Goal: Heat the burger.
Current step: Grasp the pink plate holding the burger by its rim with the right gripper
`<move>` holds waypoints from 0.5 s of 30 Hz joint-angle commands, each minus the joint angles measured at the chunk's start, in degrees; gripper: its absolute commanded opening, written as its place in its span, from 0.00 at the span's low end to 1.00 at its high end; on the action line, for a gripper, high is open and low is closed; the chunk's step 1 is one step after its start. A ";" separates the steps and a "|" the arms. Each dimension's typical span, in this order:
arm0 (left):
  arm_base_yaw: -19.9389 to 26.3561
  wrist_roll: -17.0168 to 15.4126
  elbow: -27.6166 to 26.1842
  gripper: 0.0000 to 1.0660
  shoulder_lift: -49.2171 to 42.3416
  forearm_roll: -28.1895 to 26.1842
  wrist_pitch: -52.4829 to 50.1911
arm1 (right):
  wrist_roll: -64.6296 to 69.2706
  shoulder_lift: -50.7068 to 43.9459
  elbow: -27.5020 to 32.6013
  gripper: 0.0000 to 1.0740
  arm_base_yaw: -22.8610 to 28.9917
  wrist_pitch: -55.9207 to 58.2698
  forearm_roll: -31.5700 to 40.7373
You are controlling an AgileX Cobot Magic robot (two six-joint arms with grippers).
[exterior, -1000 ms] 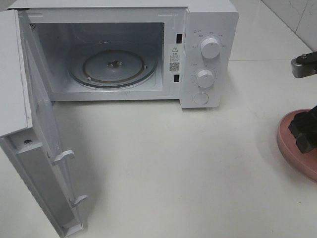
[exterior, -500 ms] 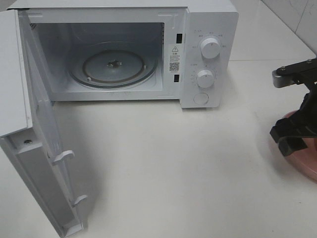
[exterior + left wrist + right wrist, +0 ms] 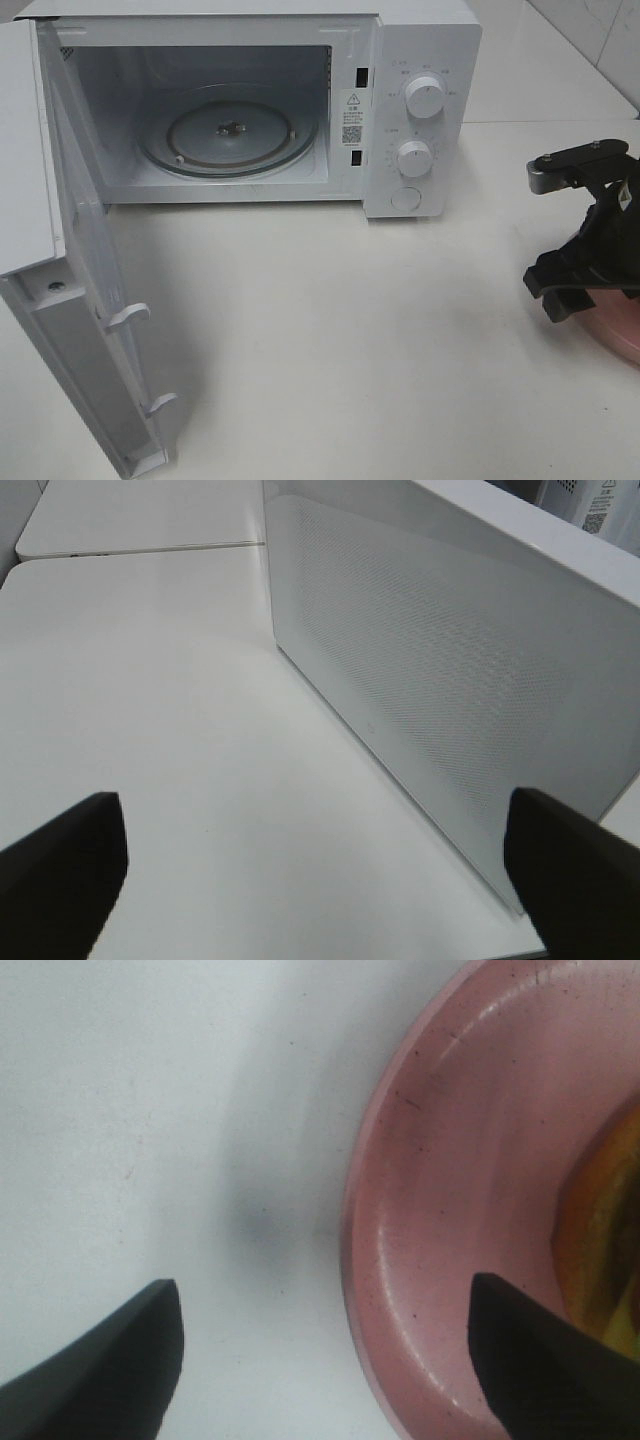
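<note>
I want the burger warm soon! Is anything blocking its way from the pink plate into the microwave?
Nothing visible does. The microwave door is swung wide open, the glass turntable is bare, and no object lies on the table between the pink plate, where the burger sits, and that turntable.

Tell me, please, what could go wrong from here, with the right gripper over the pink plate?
The right gripper stands open astride the rim of the pink plate; a grip on the rim alone may tilt it, and the burger could slide off.
The microwave is well away from the plate; the burger might shift on the carry.
The left gripper hangs open beside the open door; a bump could swing it.
</note>
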 commanded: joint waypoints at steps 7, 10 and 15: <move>0.06 -0.06 0.11 0.88 -1.32 -0.23 -0.11 | 0.63 5.73 0.00 0.71 -0.23 -6.19 -0.29; 0.06 -0.06 0.11 0.88 -1.32 -0.23 -0.11 | 0.63 7.16 0.00 0.71 -0.63 -7.73 -0.52; 0.06 -0.06 0.11 0.88 -1.32 -0.23 -0.11 | 0.63 9.45 -0.23 0.71 -2.06 -9.17 -0.74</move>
